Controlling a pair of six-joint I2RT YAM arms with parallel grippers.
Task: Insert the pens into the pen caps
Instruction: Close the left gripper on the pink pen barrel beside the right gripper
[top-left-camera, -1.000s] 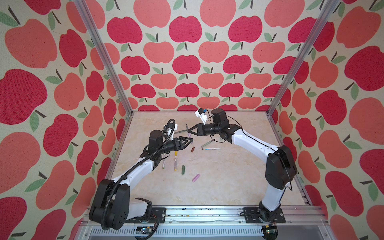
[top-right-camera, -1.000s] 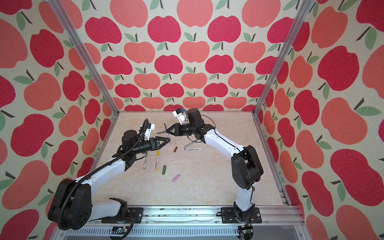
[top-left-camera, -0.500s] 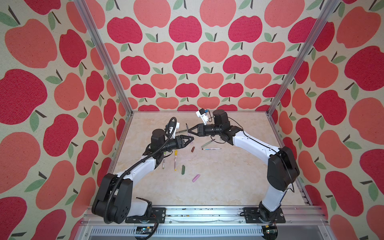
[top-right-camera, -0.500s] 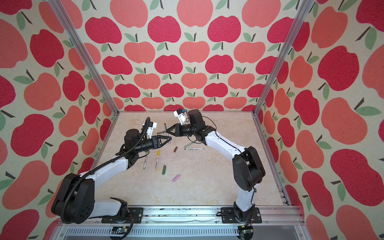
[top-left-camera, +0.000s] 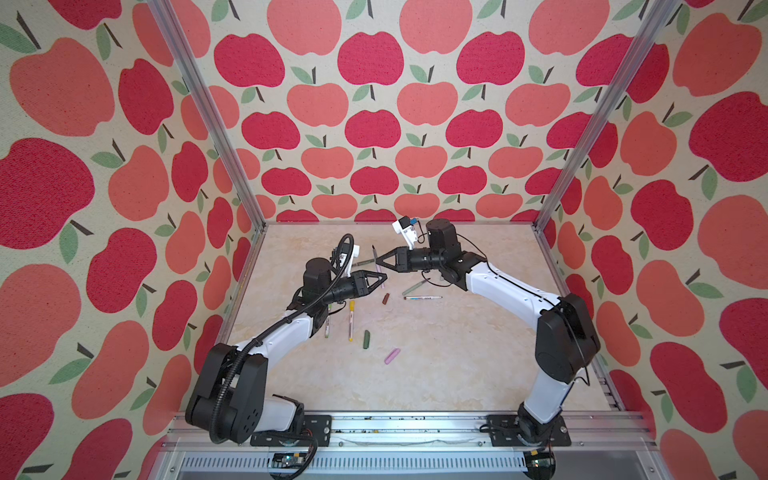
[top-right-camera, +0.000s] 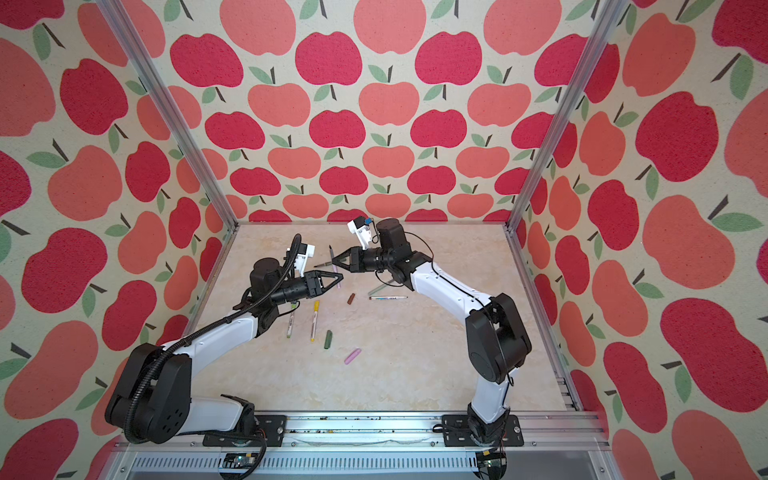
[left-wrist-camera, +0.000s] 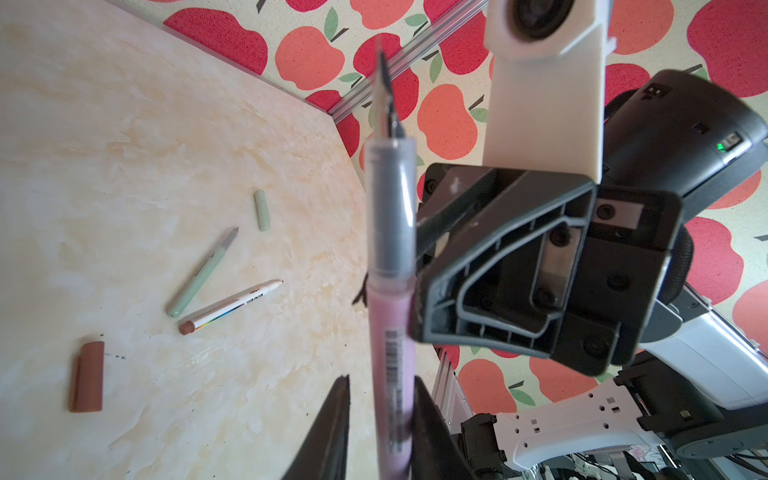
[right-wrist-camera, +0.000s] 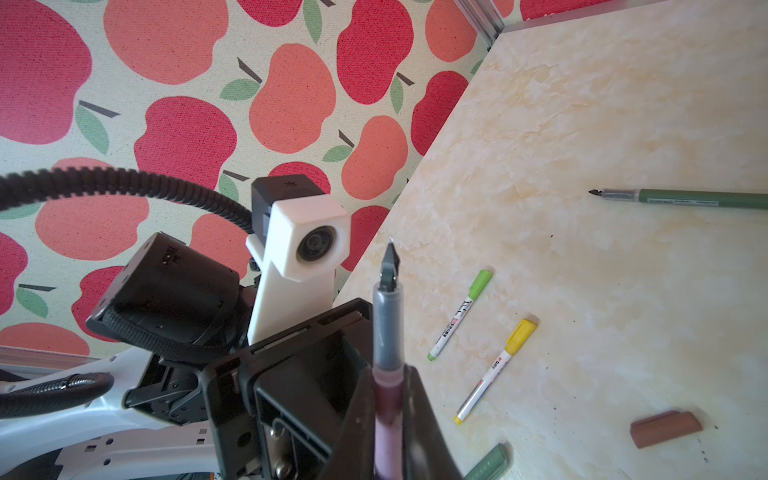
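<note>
Your tabletop (top-left-camera: 436, 374) looks like a smooth, cream stone-look laminate with a faint sheen. The walls (top-left-camera: 124, 166) look like rough, nubbly printed cloth, held by brushed metal posts (top-left-camera: 212, 124). The pink pen (left-wrist-camera: 390, 332) is glossy plastic with a clear, smoky grip section. The brown cap (left-wrist-camera: 86, 376) is matt plastic. The right gripper (right-wrist-camera: 389, 386) is matt black moulded plastic. The camera mount (right-wrist-camera: 291, 299) you see beside it is matt white plastic, and the cable sleeve (right-wrist-camera: 124, 179) is ribbed black plastic.
</note>
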